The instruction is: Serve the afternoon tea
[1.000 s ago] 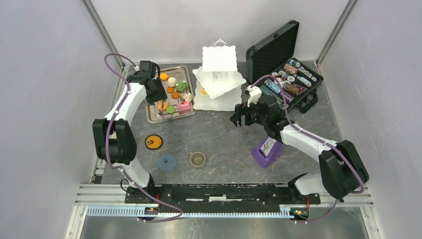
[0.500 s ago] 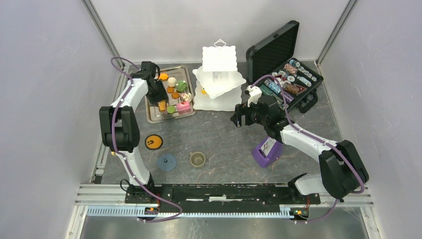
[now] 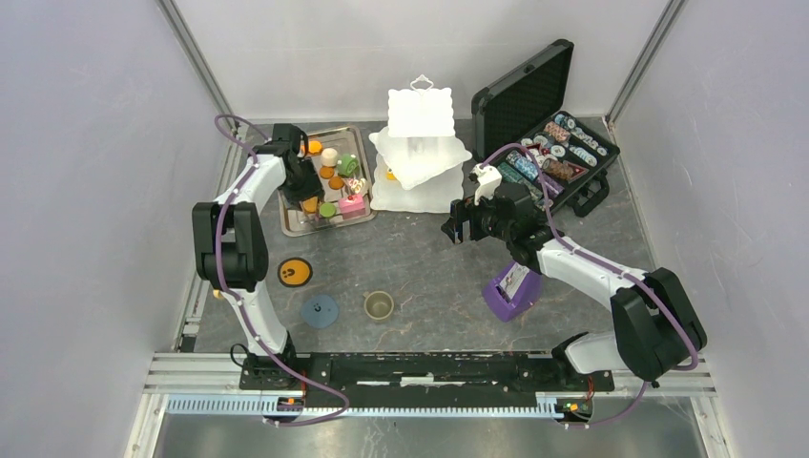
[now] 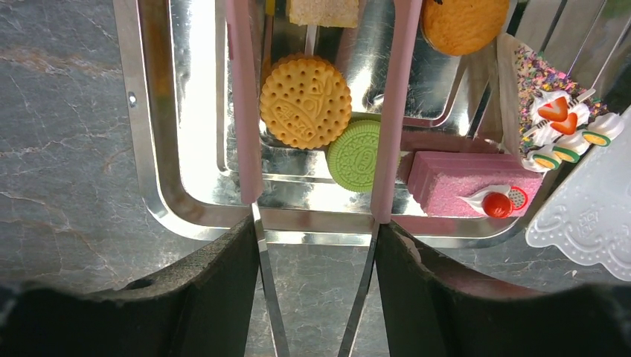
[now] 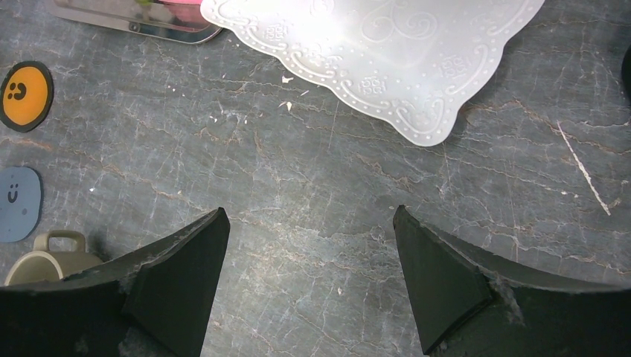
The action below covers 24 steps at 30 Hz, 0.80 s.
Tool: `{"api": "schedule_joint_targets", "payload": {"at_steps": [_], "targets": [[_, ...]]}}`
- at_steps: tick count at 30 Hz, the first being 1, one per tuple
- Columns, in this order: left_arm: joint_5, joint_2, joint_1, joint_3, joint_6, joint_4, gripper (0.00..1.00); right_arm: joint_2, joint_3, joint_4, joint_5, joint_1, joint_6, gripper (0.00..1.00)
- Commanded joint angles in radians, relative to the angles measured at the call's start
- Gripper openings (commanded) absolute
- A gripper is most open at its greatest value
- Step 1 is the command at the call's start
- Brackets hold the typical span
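Item under inspection: the orange biscuit (image 4: 305, 100). It lies flat on the tray (image 4: 160, 149), towards the near left corner, and touches a green biscuit (image 4: 356, 156). A pink cake slice (image 4: 461, 182) sits beside them along the near rim.

The left gripper (image 4: 316, 238) is clamped on a pair of tongs (image 4: 243, 111). I judge the tongs are used because the pastries are low, flat and crowded, so thin blades fit in where the gripper's thick fingers would not. The pink blades stand apart, one on each side of the orange biscuit. I cannot tell whether the left blade touches it, and the right blade is clear of it. In my judgement the biscuit is lined up for a pinch but not yet gripped.

The tray sits in the far left corner of the table (image 3: 420, 258). It is just beside the three-tier stand (image 3: 420, 153) at the far edge, so each transfer should be short.

The right gripper (image 5: 309, 282) is spread wide and empty. It hangs over bare table off a near corner of the stand's bottom tier, in my judgement waiting out of the way. The olive cup (image 3: 379, 305) and two coasters (image 3: 295, 272) lie towards the near edge, untouched.
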Motion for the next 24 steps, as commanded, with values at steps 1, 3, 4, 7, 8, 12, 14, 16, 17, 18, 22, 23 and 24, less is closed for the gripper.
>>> {"api": "schedule_joint_targets", "payload": {"at_steps": [1,3,4,7,8,12,14,16,17,18,22,23,24], "targets": [[0.002,-0.023,0.007,0.004,-0.022,0.043,0.62,0.006,0.032,0.02,0.001,0.006,-0.01,0.89],[-0.001,-0.01,0.007,0.007,-0.022,0.047,0.6,0.006,0.032,0.017,0.004,0.006,-0.01,0.89],[-0.001,-0.004,0.007,0.009,-0.02,0.047,0.58,0.005,0.032,0.017,0.004,0.006,-0.01,0.89],[0.0,0.001,0.007,0.011,-0.019,0.048,0.5,0.005,0.032,0.017,0.006,0.006,-0.011,0.89],[0.0,-0.003,0.007,0.01,-0.019,0.048,0.47,0.004,0.032,0.017,0.006,0.006,-0.01,0.89],[-0.005,-0.027,0.007,0.002,-0.014,0.049,0.37,0.005,0.034,0.017,0.008,0.006,-0.009,0.89],[-0.008,-0.039,0.007,-0.004,-0.011,0.047,0.34,0.006,0.034,0.017,0.007,0.006,-0.009,0.89],[-0.009,-0.053,0.007,-0.009,-0.008,0.044,0.32,0.005,0.034,0.017,0.007,0.006,-0.009,0.89],[-0.009,-0.062,0.007,-0.012,-0.008,0.043,0.31,0.003,0.034,0.016,0.007,0.006,-0.008,0.89],[-0.011,-0.075,0.007,-0.014,-0.006,0.04,0.31,0.003,0.034,0.016,0.006,0.006,-0.009,0.89],[0.006,-0.132,0.007,-0.013,0.007,0.017,0.3,0.003,0.036,0.009,0.01,0.006,-0.01,0.89],[0.015,-0.147,0.007,-0.014,0.01,0.009,0.3,0.002,0.037,0.008,0.011,0.006,-0.012,0.89],[0.029,-0.167,0.005,-0.015,0.016,0.001,0.3,0.001,0.038,0.007,0.015,0.006,-0.013,0.89]]}}
